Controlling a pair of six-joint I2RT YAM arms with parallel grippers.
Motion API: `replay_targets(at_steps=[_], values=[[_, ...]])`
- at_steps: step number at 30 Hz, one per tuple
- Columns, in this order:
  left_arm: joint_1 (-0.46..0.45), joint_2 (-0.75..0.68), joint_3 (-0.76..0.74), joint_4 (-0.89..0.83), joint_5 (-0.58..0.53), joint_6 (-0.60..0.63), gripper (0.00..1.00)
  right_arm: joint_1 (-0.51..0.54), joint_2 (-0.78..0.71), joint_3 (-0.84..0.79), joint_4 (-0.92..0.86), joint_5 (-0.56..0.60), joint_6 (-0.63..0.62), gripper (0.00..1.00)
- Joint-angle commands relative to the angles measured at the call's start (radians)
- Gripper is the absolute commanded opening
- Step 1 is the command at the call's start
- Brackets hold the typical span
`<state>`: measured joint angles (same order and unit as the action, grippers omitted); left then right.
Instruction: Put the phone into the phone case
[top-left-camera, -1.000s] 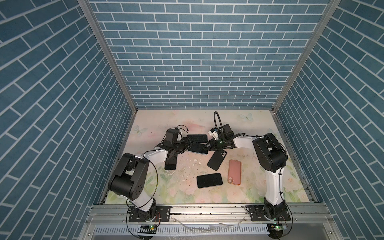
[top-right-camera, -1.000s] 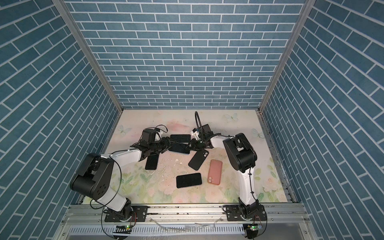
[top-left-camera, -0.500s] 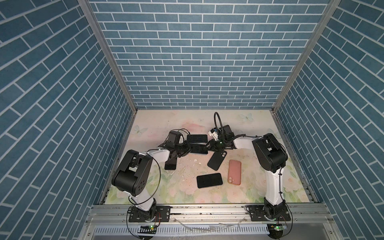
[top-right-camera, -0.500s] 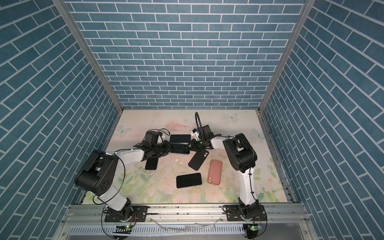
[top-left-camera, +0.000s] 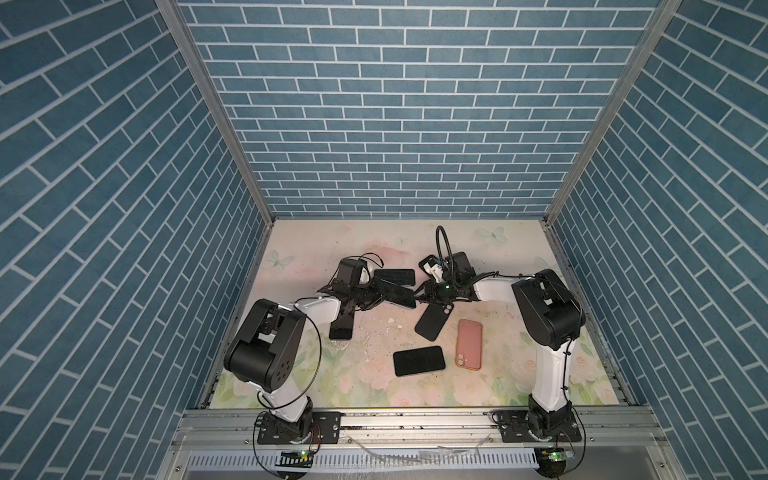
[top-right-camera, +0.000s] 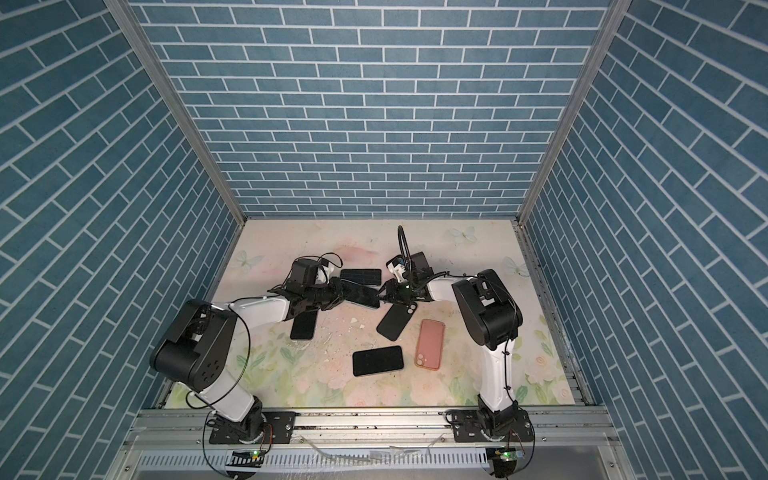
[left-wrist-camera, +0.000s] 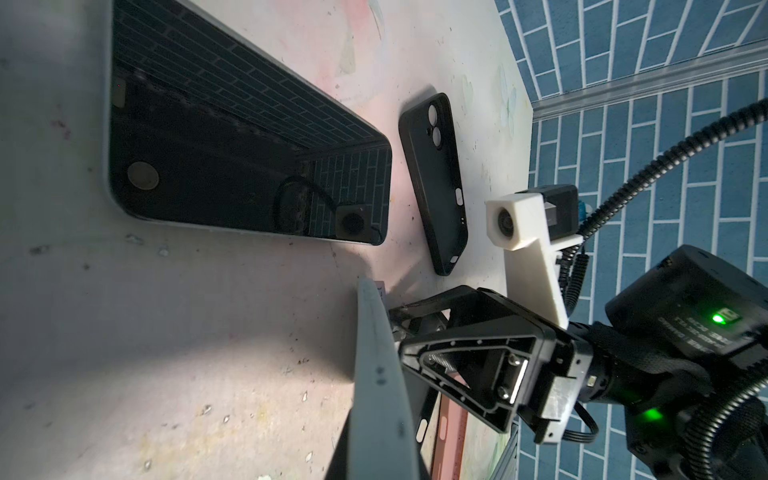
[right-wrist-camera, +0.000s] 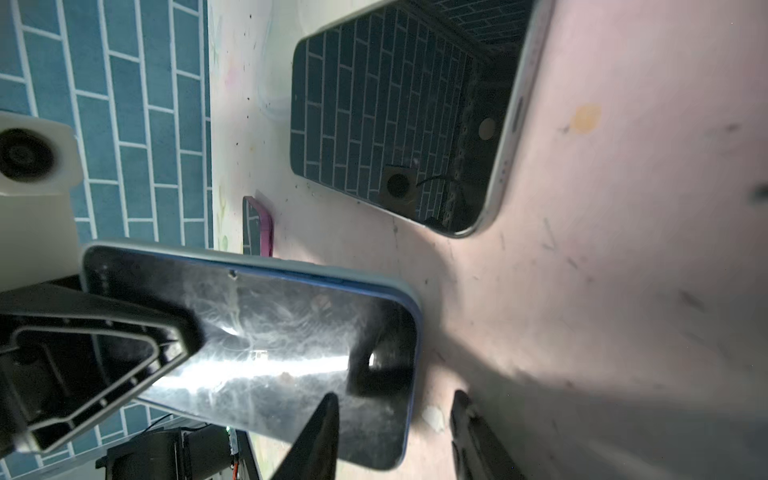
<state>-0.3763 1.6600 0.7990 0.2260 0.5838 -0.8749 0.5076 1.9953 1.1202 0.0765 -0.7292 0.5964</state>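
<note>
Left gripper (top-left-camera: 379, 296) advanced, clenched on dark glossy slab phone (top-left-camera: 398, 295). Right gripper (top-left-camera: 420, 296) released; square it over black rubbery case (top-left-camera: 432, 322).

Blue brick walls (top-left-camera: 395, 124); aluminium corner posts (top-left-camera: 217, 108); pale floral floor (top-left-camera: 332, 241).

Since a second ago, in both top views: drift of the left arm (top-left-camera: 266, 345), at its big black joint, up and rightward in the lower left of frame, and a slide of the left gripper (top-left-camera: 379, 291) rightward toward frame centre, onto the left end of the raised phone (top-left-camera: 401, 296). Narrowing of its jaws from wide apart to a clamp on that end. Slight widening at the right gripper (top-left-camera: 419, 296), with fingers (right-wrist-camera: 316, 449) now apart about the phone's other end.
</note>
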Motion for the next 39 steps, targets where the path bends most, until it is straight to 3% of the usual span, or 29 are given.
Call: replay_targets(at_steps=[1, 11, 14, 18, 21, 25, 30, 33, 34, 39], values=[[0.002, -0.019, 0.034, -0.026, 0.017, 0.05, 0.0, -0.043, -0.098, 0.011, -0.02, 0.037, -0.016, 0.47], [0.047, -0.074, 0.256, -0.142, 0.185, 0.202, 0.0, -0.167, -0.316, 0.041, -0.215, 0.117, -0.119, 0.48], [0.05, -0.081, 0.34, -0.158, 0.284, 0.221, 0.0, -0.212, -0.366, 0.065, -0.266, 0.046, -0.142, 0.46], [0.051, -0.083, 0.427, -0.142, 0.416, 0.22, 0.0, -0.279, -0.478, 0.004, -0.144, -0.112, -0.103, 0.46], [0.052, -0.069, 0.465, -0.053, 0.518, 0.15, 0.0, -0.334, -0.536, -0.067, 0.086, -0.288, 0.038, 0.48], [0.05, -0.04, 0.486, 0.152, 0.603, -0.013, 0.0, -0.366, -0.543, -0.153, 0.546, -0.47, 0.354, 0.51], [0.047, 0.02, 0.501, 0.449, 0.648, -0.264, 0.0, -0.362, -0.457, -0.197, 1.051, -0.529, 0.733, 0.59], [0.04, 0.051, 0.509, 0.539, 0.646, -0.344, 0.0, -0.352, -0.374, -0.187, 1.306, -0.532, 0.941, 0.63], [0.037, 0.057, 0.51, 0.546, 0.645, -0.349, 0.0, -0.347, -0.356, -0.178, 1.323, -0.532, 0.965, 0.67], [0.027, 0.075, 0.508, 0.545, 0.639, -0.343, 0.0, -0.315, -0.34, -0.153, 1.32, -0.52, 0.952, 0.69]])
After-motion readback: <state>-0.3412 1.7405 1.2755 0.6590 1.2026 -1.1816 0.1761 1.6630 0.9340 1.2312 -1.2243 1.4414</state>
